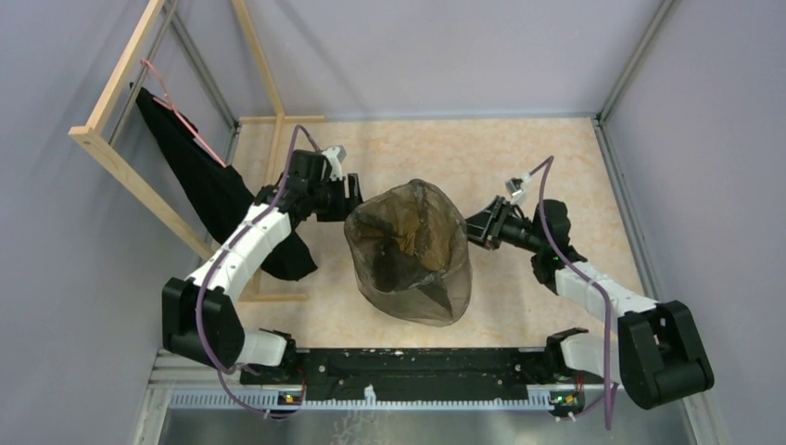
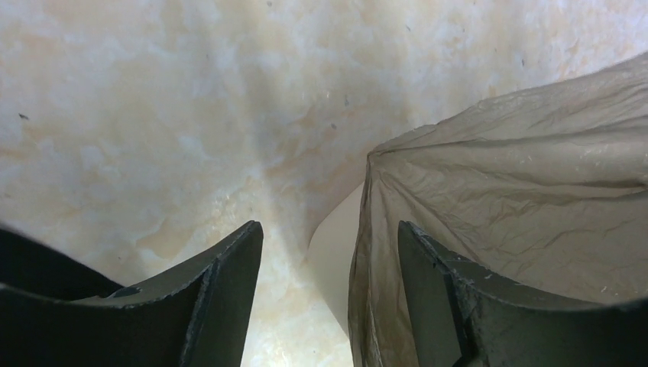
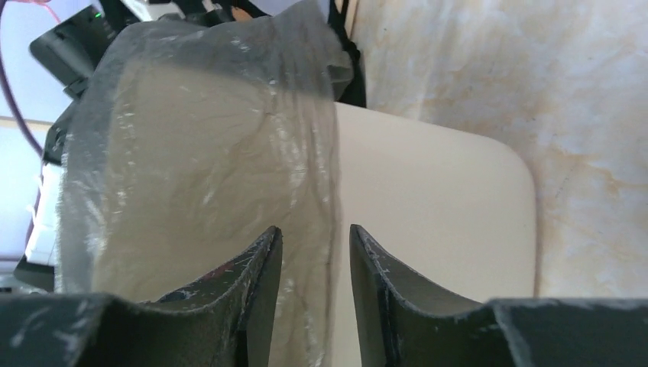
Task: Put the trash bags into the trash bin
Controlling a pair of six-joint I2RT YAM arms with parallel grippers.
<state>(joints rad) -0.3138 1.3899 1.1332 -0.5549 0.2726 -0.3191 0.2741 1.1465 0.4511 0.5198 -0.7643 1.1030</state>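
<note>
The thin brown-black trash bag is draped over the cream trash bin in the middle of the table and covers it in the top view. My left gripper is open at the bin's left side. In the left wrist view the bag's edge and a strip of bin wall lie between its fingers. My right gripper is at the bin's right side. In the right wrist view its jaws stand narrowly apart around the hanging bag film, beside the bin wall.
An opaque black cloth hangs from a wooden frame at the left, and its lower end reaches the table beside my left arm. Grey walls and metal posts close in the marbled table on three sides.
</note>
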